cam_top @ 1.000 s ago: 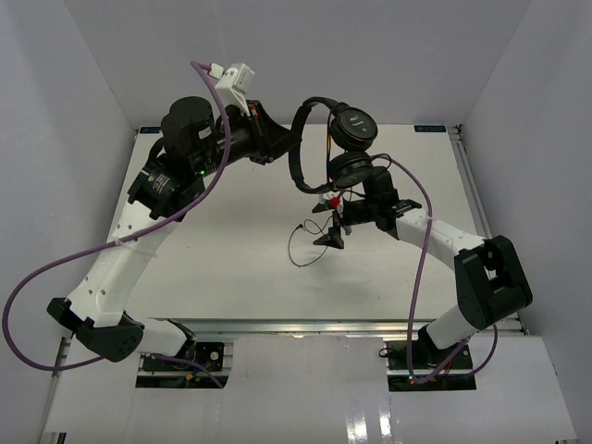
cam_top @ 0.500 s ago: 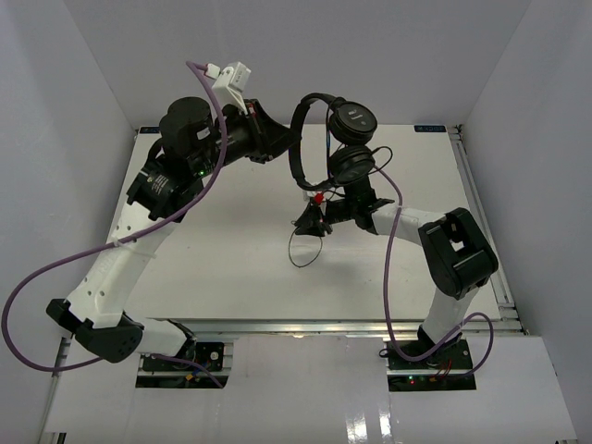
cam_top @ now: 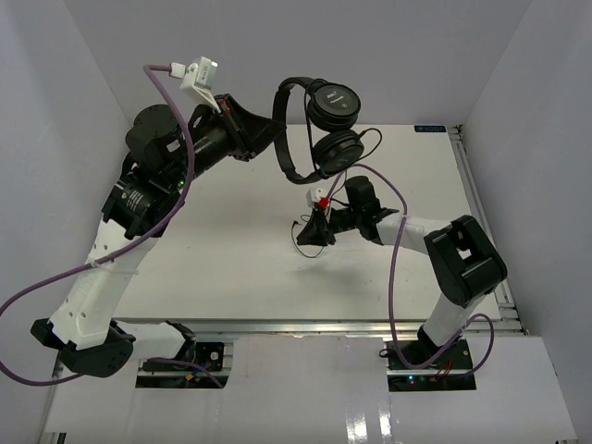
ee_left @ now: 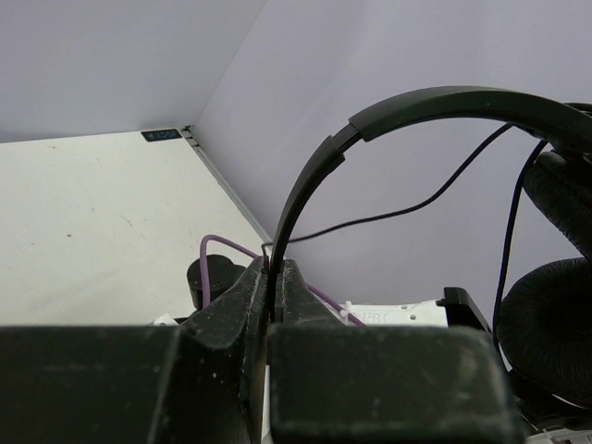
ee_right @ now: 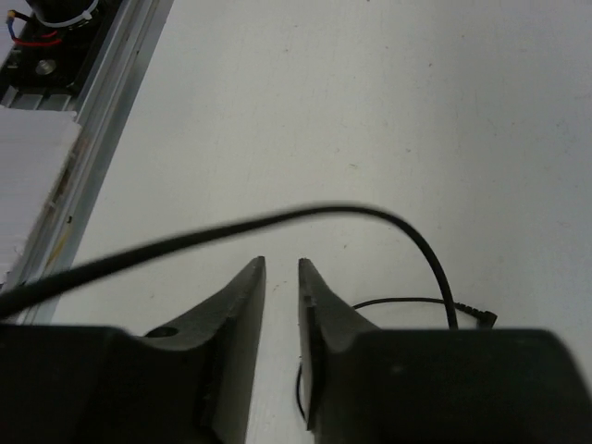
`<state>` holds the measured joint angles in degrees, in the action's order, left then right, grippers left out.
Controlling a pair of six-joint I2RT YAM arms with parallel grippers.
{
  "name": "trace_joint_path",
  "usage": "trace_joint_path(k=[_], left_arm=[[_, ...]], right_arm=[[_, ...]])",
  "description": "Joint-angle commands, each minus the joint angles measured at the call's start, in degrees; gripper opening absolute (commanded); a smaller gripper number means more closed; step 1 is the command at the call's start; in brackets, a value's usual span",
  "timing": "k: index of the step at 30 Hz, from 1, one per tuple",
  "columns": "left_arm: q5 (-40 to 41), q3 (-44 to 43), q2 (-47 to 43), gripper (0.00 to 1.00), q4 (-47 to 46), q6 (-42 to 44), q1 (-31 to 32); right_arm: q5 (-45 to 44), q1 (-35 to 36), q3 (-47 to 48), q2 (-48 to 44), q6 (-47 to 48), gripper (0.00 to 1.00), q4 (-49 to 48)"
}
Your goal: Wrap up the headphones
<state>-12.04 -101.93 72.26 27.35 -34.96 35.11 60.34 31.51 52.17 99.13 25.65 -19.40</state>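
The headphones (cam_top: 331,104) hang in the air over the far part of the table (cam_top: 231,250), their headband pinched in the left tool (ee_left: 276,273). Their cord (ee_right: 305,213) trails down to the low right tool (ee_right: 281,273). That tool is almost pressed together, and the cord crosses just beyond its tips, apparently ungripped.

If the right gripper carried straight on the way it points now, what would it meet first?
Probably the headphones' cord, which arcs across just ahead of the right gripper, with the table behind. Depth is unclear.
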Motion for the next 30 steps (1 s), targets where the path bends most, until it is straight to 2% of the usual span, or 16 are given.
trace_joint_path(k=[1,2,3,5,7,9,10,15,21,24,25,26,30], left_arm=[[2.3,-1.7,-2.7,0.0,-1.4,-0.8,0.1],[2.3,-1.6,-2.7,0.0,-1.0,-0.7,0.1],[2.4,-1.8,-2.7,0.0,-0.5,-0.6,0.1],[2.7,-1.9,-2.7,0.0,0.2,-0.2,0.1],[3.0,-1.6,-2.9,0.0,0.5,0.0,0.1],[3.0,-1.1,-3.3,0.0,0.6,0.2,0.1],[3.1,-0.8,-3.4,0.0,0.5,0.2,0.1],[2.5,-0.3,-3.9,0.0,0.5,0.3,0.1],[1.9,-0.4,-4.1,0.0,0.9,0.4,0.1],[1.8,-0.3,-4.1,0.0,1.0,0.6,0.1],[1.8,-0.3,-4.2,0.0,1.0,0.6,0.1],[1.8,-0.3,-4.3,0.0,1.0,0.7,0.1],[1.7,-0.3,-4.3,0.0,1.2,0.9,0.1]], right_arm=[[1.0,0.0,1.2,-5.3,4.5,0.34,7.7],[0.8,0.0,2.5,-5.4,9.7,0.4,16.2],[0.1,0.0,4.0,-5.4,9.9,0.44,16.5],[-0.5,-0.3,8.0,-4.9,21.0,0.57,34.2],[-2.3,-1.0,9.4,-5.2,23.9,0.66,39.4],[-4.7,-2.1,8.7,-6.1,24.8,0.82,39.4],[-5.9,-2.7,8.6,-6.1,24.9,0.85,39.4],[-7.1,-6.5,11.0,-4.8,27.2,0.86,42.0],[-3.0,-7.9,22.6,3.1,41.8,0.84,63.0],[-5.1,-9.0,24.3,5.4,37.1,0.84,59.9],[-7.0,-9.3,23.6,5.4,33.7,0.85,56.4],[-11.5,-10.1,21.8,4.9,25.0,0.87,47.8],[-14.2,-11.4,20.4,3.4,19.1,0.9,40.6]])
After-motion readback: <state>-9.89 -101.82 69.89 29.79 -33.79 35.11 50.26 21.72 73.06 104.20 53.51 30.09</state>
